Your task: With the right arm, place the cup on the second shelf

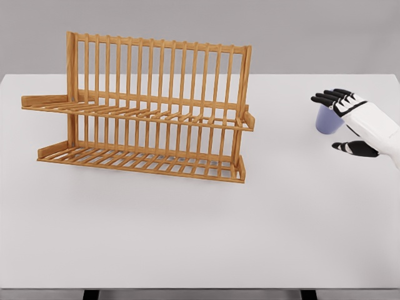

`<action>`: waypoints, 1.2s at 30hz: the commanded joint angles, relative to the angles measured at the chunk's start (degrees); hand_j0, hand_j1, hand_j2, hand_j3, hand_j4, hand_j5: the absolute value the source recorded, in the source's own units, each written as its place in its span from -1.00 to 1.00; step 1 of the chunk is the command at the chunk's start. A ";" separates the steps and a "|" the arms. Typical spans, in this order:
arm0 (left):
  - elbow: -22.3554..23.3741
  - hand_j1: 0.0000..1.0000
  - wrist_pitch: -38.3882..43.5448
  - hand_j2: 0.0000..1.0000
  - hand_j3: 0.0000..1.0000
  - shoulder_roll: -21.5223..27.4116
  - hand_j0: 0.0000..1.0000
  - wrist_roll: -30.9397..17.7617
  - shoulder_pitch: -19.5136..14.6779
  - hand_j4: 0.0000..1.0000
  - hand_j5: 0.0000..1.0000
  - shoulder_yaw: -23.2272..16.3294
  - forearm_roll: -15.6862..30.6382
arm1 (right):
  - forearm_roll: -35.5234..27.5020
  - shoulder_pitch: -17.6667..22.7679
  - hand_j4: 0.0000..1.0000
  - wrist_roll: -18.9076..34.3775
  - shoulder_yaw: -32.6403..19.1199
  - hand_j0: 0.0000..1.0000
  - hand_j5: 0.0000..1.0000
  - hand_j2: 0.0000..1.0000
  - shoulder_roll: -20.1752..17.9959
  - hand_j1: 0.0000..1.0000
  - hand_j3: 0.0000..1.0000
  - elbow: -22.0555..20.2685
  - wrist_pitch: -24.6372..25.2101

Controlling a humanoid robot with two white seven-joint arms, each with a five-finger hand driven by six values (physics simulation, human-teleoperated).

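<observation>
One right robot hand (347,122), fingers spread, seemingly just touching the purple cup (327,120), well apart from the wooden rack (140,112).

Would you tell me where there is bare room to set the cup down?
Both slatted tiers of the wooden rack are bare, and so is the white table in front of it. The only crowded spot is the far right, where the right hand is at the cup.

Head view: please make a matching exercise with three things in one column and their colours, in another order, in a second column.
Things:
1. rack
2. cup
3. table

Colours:
A. white
B. brown wood
C. pale purple

Pairs: 1-B, 2-C, 3-A
</observation>
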 commanded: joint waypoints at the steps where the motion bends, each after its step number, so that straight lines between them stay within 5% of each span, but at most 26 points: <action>1: 0.02 1.00 0.06 1.00 1.00 0.00 1.00 -0.02 0.00 1.00 1.00 -0.01 -0.02 | -0.46 0.00 1.00 0.25 -0.03 1.00 1.00 1.00 0.02 1.00 1.00 -0.02 0.05; 5: 0.02 1.00 -0.03 1.00 1.00 0.00 1.00 -0.02 0.00 1.00 1.00 -0.01 -0.02 | -0.55 -0.09 1.00 2.79 -2.75 1.00 1.00 1.00 0.28 1.00 1.00 0.15 0.05; 8: 0.02 1.00 0.06 1.00 1.00 0.00 1.00 -0.02 0.00 1.00 1.00 -0.01 -0.02 | -13.19 -0.09 1.00 8.16 -4.07 1.00 1.00 1.00 -0.24 1.00 1.00 4.19 0.05; 13: 0.02 1.00 0.06 1.00 1.00 0.00 1.00 -0.02 0.00 1.00 1.00 -0.01 -0.02 | -20.24 -0.79 1.00 8.25 -3.46 1.00 1.00 1.00 -1.12 1.00 1.00 8.33 0.05; 16: 0.02 1.00 0.06 1.00 1.00 0.00 1.00 -0.02 0.00 1.00 1.00 -0.01 -0.02 | -21.47 -3.51 1.00 8.60 -0.82 1.00 1.00 1.00 -1.04 1.00 1.00 8.68 0.05; 21: 0.02 1.00 -0.03 1.00 1.00 0.00 1.00 0.06 0.00 1.00 1.00 -0.01 -0.02 | -29.03 -8.43 1.00 18.01 0.85 1.00 1.00 1.00 -0.42 1.00 1.00 14.21 0.05; 32: 0.02 1.00 0.06 1.00 1.00 0.00 1.00 -0.02 0.00 1.00 1.00 -0.01 -0.02 | -40.89 -10.99 1.00 24.53 1.03 1.00 1.00 1.00 -0.16 1.00 1.00 20.46 0.05; 36: 0.02 1.00 -0.03 1.00 1.00 0.00 1.00 -0.02 0.00 1.00 1.00 -0.01 -0.02 | -46.08 -15.82 1.00 24.53 0.94 1.00 1.00 1.00 1.60 1.00 1.00 27.83 0.05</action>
